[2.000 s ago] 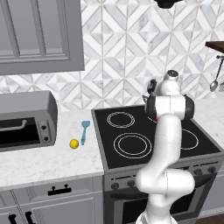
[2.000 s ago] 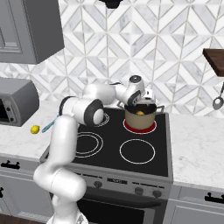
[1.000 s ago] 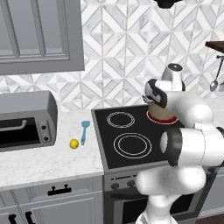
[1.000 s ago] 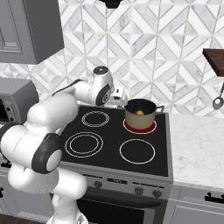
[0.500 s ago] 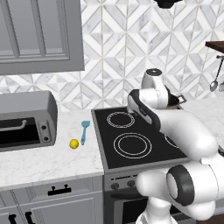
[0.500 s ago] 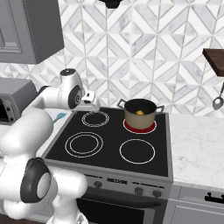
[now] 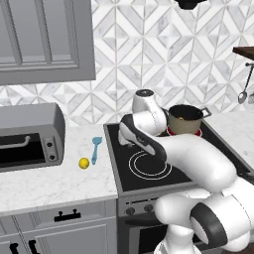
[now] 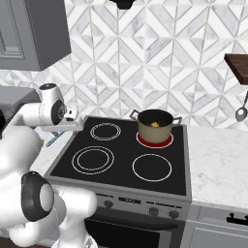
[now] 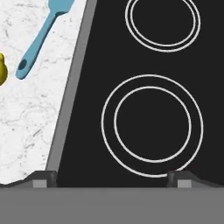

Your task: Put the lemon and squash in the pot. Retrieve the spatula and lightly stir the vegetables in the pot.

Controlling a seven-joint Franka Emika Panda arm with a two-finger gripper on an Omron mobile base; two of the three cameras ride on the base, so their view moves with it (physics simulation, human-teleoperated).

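Observation:
The bright yellow lemon lies on the marble counter left of the stove. The light-blue spatula lies just to the right of it. On the back right burner stands the olive-brown pot, and a small orange-brown piece in it looks like the squash. My gripper hangs open over the stove's left side with nothing between its fingers. The spatula and lemon are a short way to its left.
A grey toaster oven stands at the counter's far left under a wall cabinet. The black cooktop carries several burner rings. A metal spoon hangs at the right wall under a wooden shelf.
The arm has swung left from above the pot, across the cooktop, to the stove's left side. The gripper stayed open. The lemon and spatula have not moved.

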